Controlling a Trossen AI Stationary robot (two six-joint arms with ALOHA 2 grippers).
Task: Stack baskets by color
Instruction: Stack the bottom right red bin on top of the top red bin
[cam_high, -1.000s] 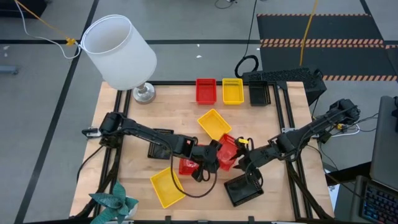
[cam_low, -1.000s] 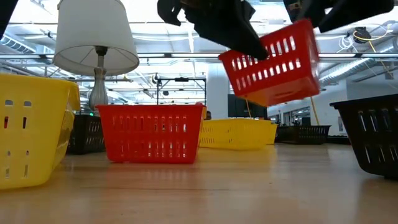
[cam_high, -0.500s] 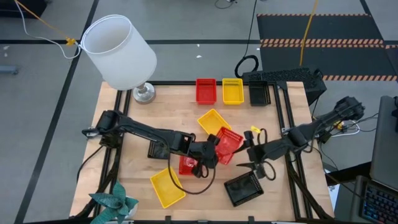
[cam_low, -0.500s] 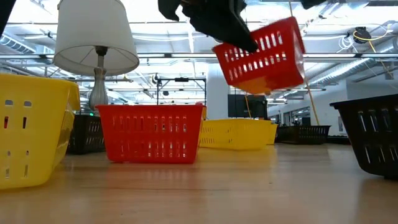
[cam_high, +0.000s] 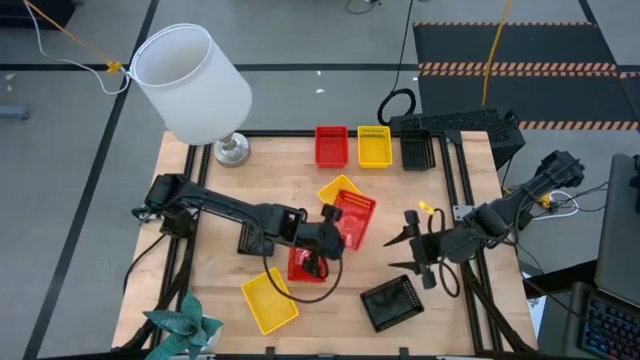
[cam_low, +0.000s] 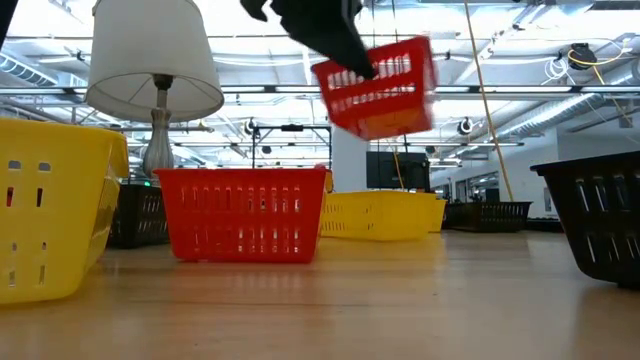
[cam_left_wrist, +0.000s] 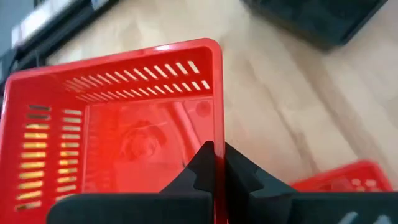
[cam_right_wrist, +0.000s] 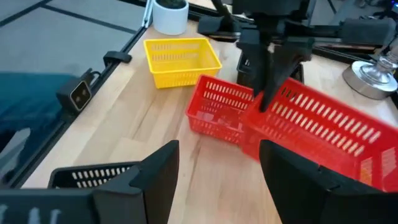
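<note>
My left gripper (cam_high: 330, 232) is shut on a red basket (cam_high: 353, 215), which hangs in the air (cam_low: 378, 85) over the table's middle. A second red basket (cam_high: 305, 265) stands on its base just nearer, below the left arm. My right gripper (cam_high: 405, 250) stands open to the right of both, with nothing between its fingers (cam_right_wrist: 217, 180). One yellow basket (cam_high: 338, 190) lies partly under the held one. Another yellow basket (cam_high: 268, 300) and a black basket (cam_high: 392, 303) sit near the front edge. My left gripper pinches one side wall of the red basket at its rim (cam_left_wrist: 216, 146). One finger (cam_left_wrist: 198, 169) is inside the basket and the other (cam_left_wrist: 241, 171) is outside. The fingers slant down from the table's left side. The basket is lifted clear of the table, slightly tilted, its open side up.
A red (cam_high: 331, 145), a yellow (cam_high: 374, 146) and a black basket (cam_high: 417, 150) stand in a row at the far edge. A further black basket (cam_high: 255, 238) lies under the left arm. A lamp with a white shade (cam_high: 190, 85) stands at the far left corner, a plant (cam_high: 180, 328) at the near left.
My left gripper has risen and gone toward the table's far left with the red basket, which is now higher above the table and over the yellow basket. My right gripper has drawn back from that basket toward the table's right edge.
</note>
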